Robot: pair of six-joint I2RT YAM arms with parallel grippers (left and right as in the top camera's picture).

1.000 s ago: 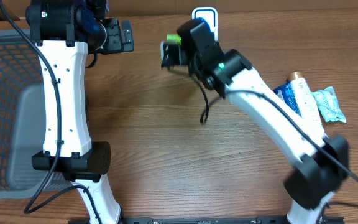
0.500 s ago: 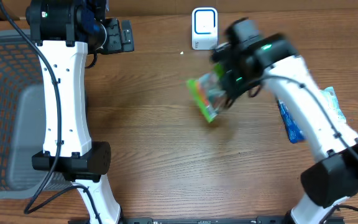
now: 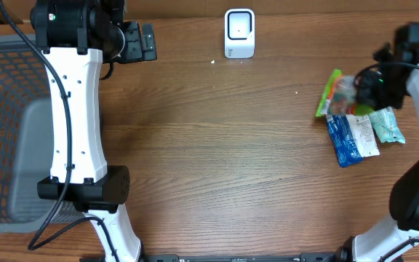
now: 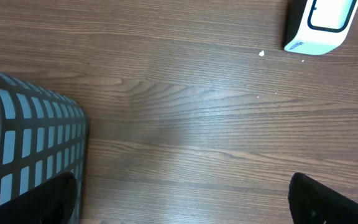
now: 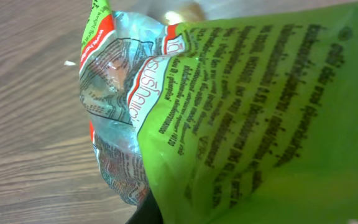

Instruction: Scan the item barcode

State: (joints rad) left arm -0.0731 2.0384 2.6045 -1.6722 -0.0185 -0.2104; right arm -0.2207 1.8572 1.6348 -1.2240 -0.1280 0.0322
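Observation:
The item is a green snack bag (image 3: 332, 93) with red and clear printed panels, held above the right side of the table over other packets. My right gripper (image 3: 366, 86) is shut on it. In the right wrist view the green bag (image 5: 247, 112) fills the frame and hides most of the fingers. No barcode shows on the side I see. The white scanner (image 3: 239, 33) stands at the table's back middle, far from the bag. My left gripper (image 3: 145, 42) hangs open and empty at the back left; in its own view the left gripper (image 4: 185, 202) spans bare wood with the scanner (image 4: 321, 22) ahead to the right.
A blue packet (image 3: 349, 138) and a pale teal packet (image 3: 385, 124) lie under and beside the held bag. A grey mesh basket (image 3: 6, 131) stands at the left edge, with its wall (image 4: 30, 149) close to my left gripper.
My right arm has swung from in front of the scanner to the far right, carrying the green bag with it. The left arm has not moved.

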